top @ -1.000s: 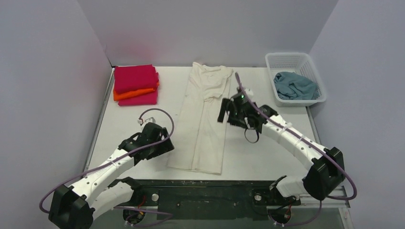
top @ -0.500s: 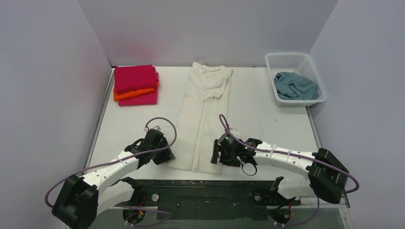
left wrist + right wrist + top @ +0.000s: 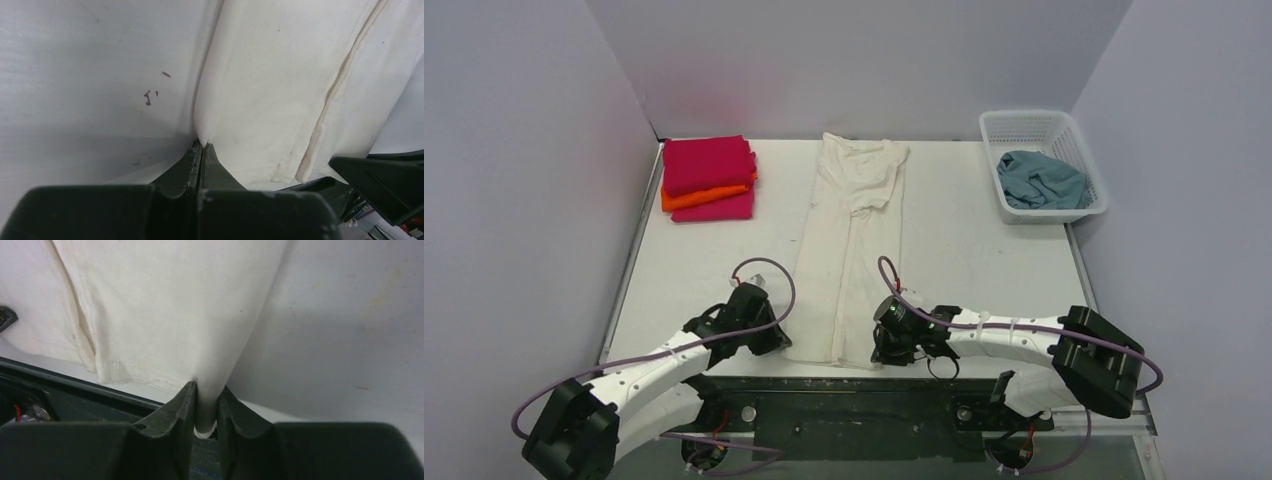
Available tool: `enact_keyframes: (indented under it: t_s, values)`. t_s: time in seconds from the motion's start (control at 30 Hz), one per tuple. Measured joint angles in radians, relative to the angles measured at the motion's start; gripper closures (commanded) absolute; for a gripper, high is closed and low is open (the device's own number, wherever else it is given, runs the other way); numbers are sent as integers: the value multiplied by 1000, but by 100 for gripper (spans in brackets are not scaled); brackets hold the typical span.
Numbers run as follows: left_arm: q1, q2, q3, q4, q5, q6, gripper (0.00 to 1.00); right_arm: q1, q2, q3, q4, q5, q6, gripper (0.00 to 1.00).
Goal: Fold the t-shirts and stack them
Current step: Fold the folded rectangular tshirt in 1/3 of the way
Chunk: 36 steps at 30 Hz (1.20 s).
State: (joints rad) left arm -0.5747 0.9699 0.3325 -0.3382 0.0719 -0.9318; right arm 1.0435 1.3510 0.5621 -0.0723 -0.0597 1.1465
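Both grippers have been brought back to the near edge of the table (image 3: 984, 250) within the last second. The right gripper (image 3: 886, 345), seen earlier beside the middle of the cream tee (image 3: 849, 240), is now set at the tee's near right hem corner, and the left gripper (image 3: 769, 335) at its near left corner. In the right wrist view a fold of cloth is seen nipped between the narrowly set jaws. In the left wrist view the jaws are pressed together with the cloth drawn to a peak at their tips, so a pinch on the fabric edge is judged likely. The tee is laid as a long strip down the middle of the table, from the near edge to the far edge, with its sides already turned in. With both hem corners taken, the lengthwise fold is judged ready to begin, the hem to be lifted and carried toward the far edge. An uneven grip could let one corner slip and skew the fold. At the far left corner a stack (image 3: 707, 165) of pink and orange tees is kept. At the far right corner a blue tee (image 3: 1042, 180) is left crumpled in the basket (image 3: 1024, 120), not yet folded.
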Motion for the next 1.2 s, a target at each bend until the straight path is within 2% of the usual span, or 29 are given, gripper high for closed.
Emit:
enact_keyframes:
  t_s: [0.03,0.17,0.33,0.5,0.63,0.73,0.97,1.2]
  values:
    - [-17,-14,-7,-6,-4,-12,100,6,-4,-6,-9,5,7,92]
    - [-116,-92,-22,-69,-29,-93,100,28,-81,-48,-60,18,33,100]
    - [-260,-227,-57,-146,-53,-232,100,63,-227,-119,-109,18,61,100]
    - [-284,-338,-83,-143,-39,-287,100,75,-321,-143,-125,21,73,100]
    - [-282,-325,-70,-70,-38,-280,100,50,-321,-119,-140,37,47,100]
    - [-255,-240,-12,-43,-40,-252,100,-6,-288,-47,-163,57,-5,100]
    - [-39,-29,134,119,12,-181,100,-170,-189,159,-181,91,-159,100]
    - [96,184,295,201,72,-92,100,-282,-26,357,-191,117,-274,100]
